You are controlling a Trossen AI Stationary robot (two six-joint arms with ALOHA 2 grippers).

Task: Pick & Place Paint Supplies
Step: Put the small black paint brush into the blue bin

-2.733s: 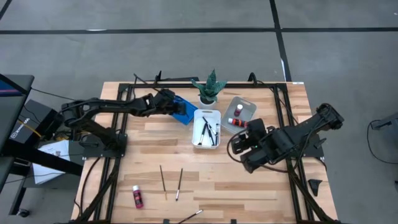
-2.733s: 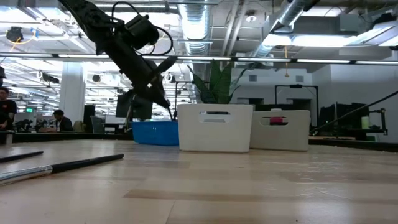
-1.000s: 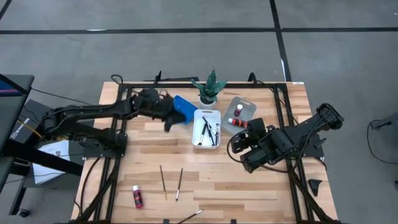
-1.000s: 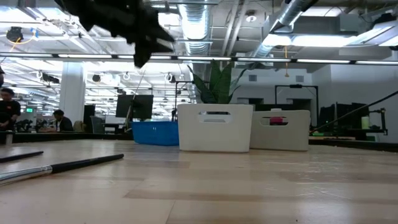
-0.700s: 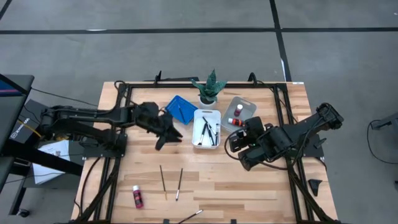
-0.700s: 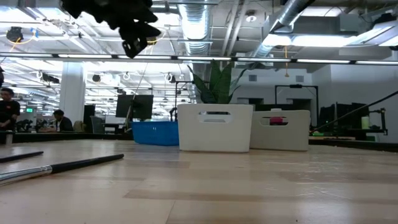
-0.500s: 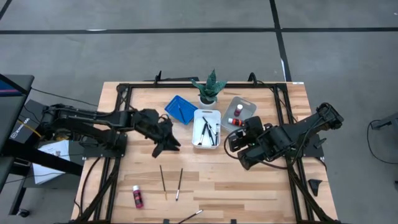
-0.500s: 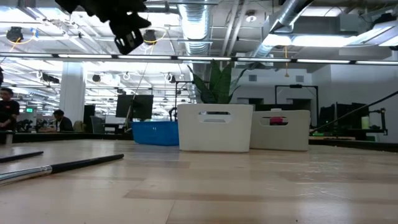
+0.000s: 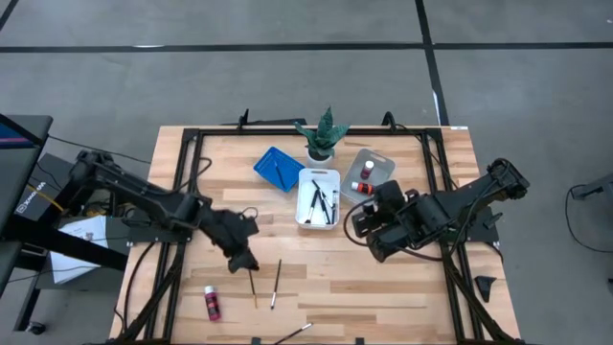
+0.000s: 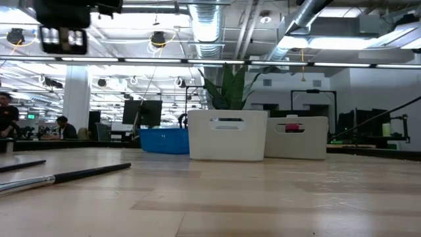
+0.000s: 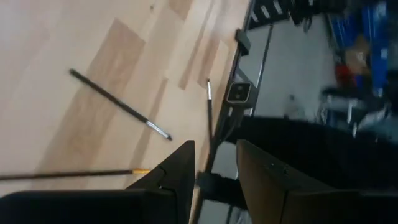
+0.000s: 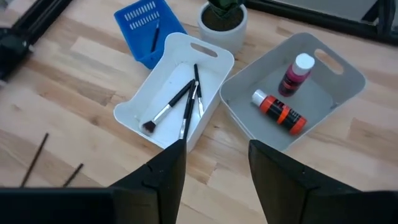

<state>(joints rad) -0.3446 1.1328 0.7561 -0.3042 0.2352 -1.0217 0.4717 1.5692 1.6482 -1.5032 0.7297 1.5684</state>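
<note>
We are seeing open table point(image 9: 383, 287) lying near the front, while trays point(image 9: 319, 197) and a plant point(image 9: 322, 134) are crowding the back centre.

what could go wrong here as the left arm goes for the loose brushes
The left pincer hangs open over the dark brush, which lies close beside a second brush; closing could nudge or catch both. Thin and flat on the table, the brush may slip or roll away.
</note>
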